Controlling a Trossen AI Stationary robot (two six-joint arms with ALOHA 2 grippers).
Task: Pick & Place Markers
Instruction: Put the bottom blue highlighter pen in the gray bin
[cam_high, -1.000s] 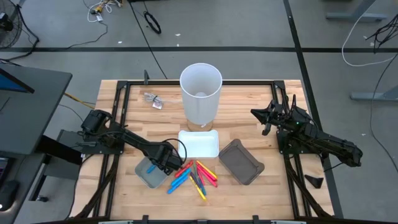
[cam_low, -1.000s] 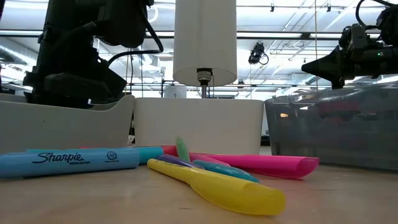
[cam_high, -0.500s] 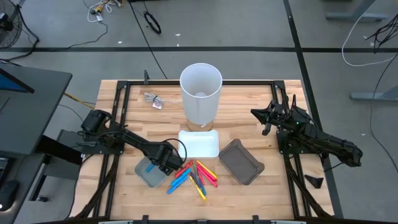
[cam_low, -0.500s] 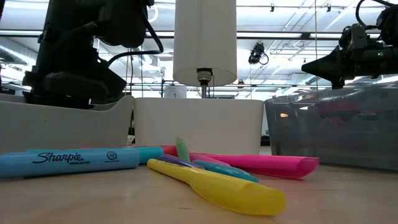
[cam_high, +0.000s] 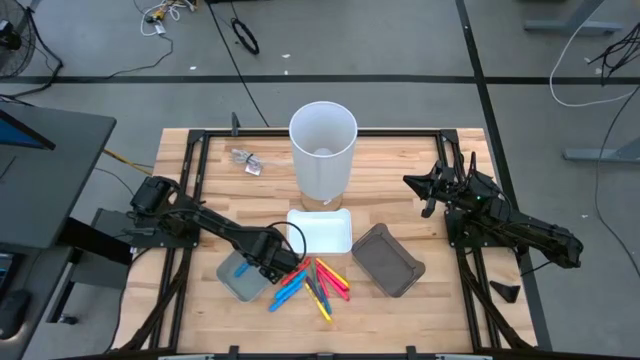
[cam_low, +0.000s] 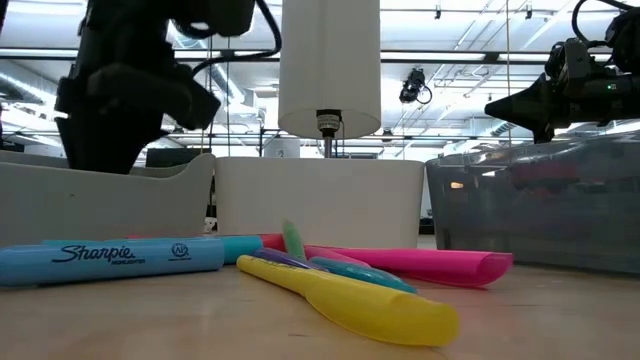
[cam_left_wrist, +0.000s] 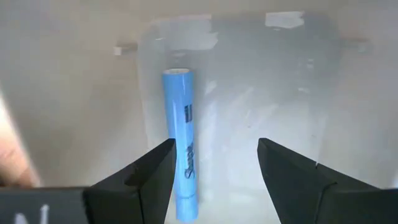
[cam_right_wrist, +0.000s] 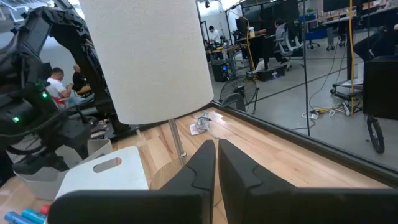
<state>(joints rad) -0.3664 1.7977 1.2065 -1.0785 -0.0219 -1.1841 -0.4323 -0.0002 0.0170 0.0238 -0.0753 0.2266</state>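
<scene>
- The left gripper (cam_left_wrist: 214, 177) hangs over the light grey rectangular plastic tray (cam_high: 232, 285) at the table's front left, its jaws spread wide and holding nothing; a blue plastic marker pen (cam_left_wrist: 182, 149) lies flat on the tray floor below them, apparently just set down.
- The remaining markers, a loose heap of blue, pink, yellow and green pens (cam_high: 315, 280), lie on the wooden tabletop just beside that tray, close at hand for the next pick.
- The right gripper (cam_right_wrist: 216, 163) rests well apart at the table's right side, jaws clenched on nothing, out of the working arm's way.
- A white tray (cam_high: 320, 232), a dark grey translucent tray (cam_high: 388, 260) and a tall white cylinder (cam_high: 323, 150) stand nearby.
</scene>
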